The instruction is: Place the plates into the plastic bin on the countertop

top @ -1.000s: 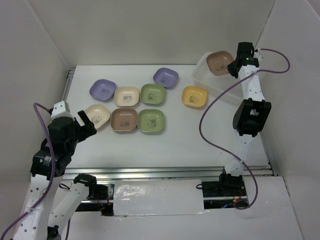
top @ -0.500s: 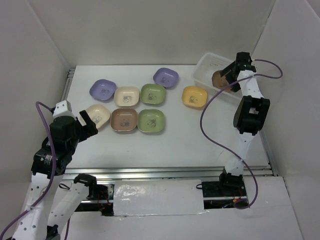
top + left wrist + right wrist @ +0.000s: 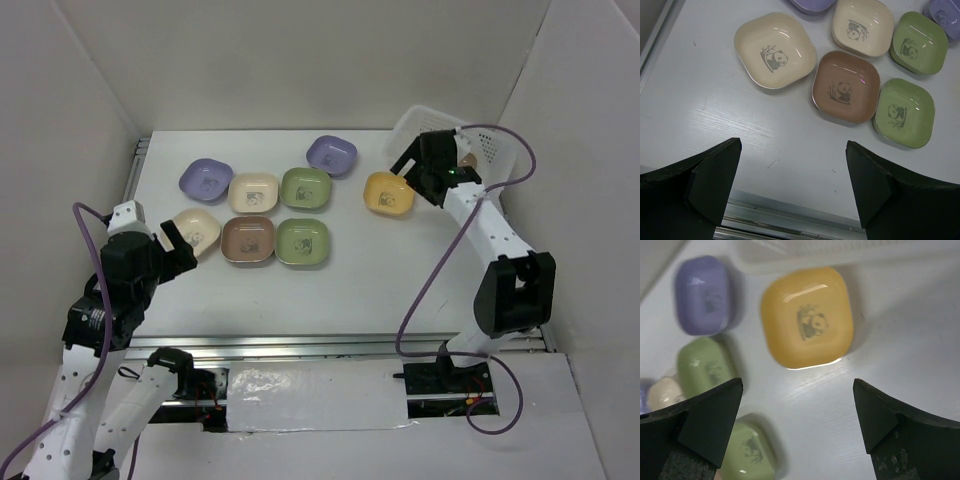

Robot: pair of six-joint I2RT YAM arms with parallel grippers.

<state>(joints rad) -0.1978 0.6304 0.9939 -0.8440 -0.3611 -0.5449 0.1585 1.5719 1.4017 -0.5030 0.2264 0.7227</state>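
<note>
Right tool (image 3: 797, 385) released, empty, aimed at orange-yellow plate (image 3: 807, 317), which sits just beside plastic bin (image 3: 430, 118): probably the next pick, shortest carry; left tool (image 3: 792, 147) also released, hovering near cream plate (image 3: 775, 50); eight plates on counter (image 3: 350, 270).

Desk (image 3: 350, 290) count: 8 plates loose.
- 2 purple plates (image 3: 205, 180) (image 3: 331, 154)
- 2 cream plates (image 3: 254, 191) (image 3: 195, 230)
- 2 green plates (image 3: 305, 187) (image 3: 302, 241)
- 1 brown plate (image 3: 248, 239)
- 1 orange-yellow plate (image 3: 388, 192)

1 plastic bin (image 3: 430, 113), far right. 1 brownish sliver (image 3: 466, 158) shows inside it. Could be a ninth plate, but it is mostly hidden and I can't confirm.

2 end effectors: left end effector (image 3: 793, 144), right end effector (image 3: 798, 382).
</note>
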